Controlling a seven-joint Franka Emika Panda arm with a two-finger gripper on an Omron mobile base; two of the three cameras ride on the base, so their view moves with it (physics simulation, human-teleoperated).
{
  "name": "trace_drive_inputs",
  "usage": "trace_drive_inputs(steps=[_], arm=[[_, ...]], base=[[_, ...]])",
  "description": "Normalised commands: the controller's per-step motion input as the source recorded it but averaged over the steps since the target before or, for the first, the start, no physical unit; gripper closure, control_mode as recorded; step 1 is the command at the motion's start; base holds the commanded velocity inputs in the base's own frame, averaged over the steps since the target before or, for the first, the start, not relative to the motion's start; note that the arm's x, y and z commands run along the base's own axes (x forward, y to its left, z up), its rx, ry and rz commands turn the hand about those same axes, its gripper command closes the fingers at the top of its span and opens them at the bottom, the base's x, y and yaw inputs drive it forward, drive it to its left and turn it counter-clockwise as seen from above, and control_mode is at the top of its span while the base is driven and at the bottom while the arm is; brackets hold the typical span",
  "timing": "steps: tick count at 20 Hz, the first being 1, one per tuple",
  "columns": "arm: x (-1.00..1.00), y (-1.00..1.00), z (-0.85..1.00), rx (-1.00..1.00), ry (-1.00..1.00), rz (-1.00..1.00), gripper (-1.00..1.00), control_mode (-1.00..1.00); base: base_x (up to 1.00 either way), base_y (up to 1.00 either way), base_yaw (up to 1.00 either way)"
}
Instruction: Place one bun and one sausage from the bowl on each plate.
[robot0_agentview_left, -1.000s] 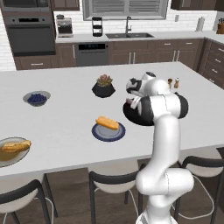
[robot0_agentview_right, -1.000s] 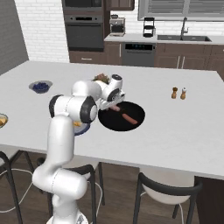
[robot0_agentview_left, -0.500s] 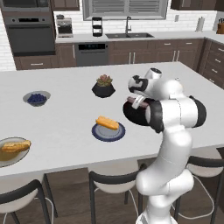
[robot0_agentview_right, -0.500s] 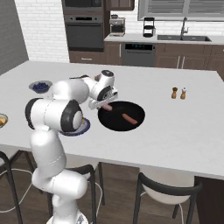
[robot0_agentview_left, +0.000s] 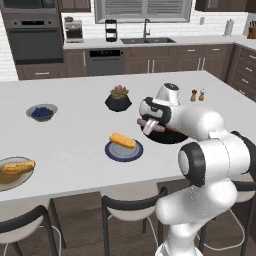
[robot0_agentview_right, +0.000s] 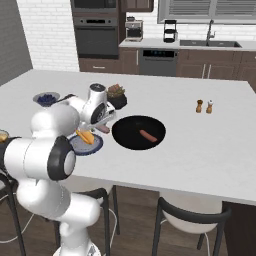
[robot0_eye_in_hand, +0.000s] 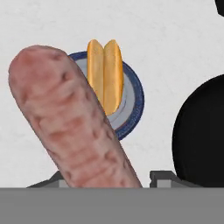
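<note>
Hand view: sausage (robot0_eye_in_hand: 70, 118) partly hiding plate (robot0_eye_in_hand: 133, 105).

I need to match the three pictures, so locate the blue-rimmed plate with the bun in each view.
Left base view: the blue-rimmed plate sits centre, left of the black bowl.
Right base view: the plate lies left of centre, partly behind the arm, left of the bowl.
Hand view: the plate is upper centre, behind the held sausage.
Shared landmark: the black bowl.
</note>
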Motion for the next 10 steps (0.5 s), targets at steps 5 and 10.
trace_drive_inputs(steps=[5, 10], arm=[[-0.80, 0.44, 0.39, -0.05, 0.00, 0.00, 1.00, -1.00], [-0.41, 0.69, 0.07, -0.04, 0.00, 0.00, 1.00, -1.00]], base=[[0.00, 0.00, 0.00], [0.00, 0.00, 0.00]])
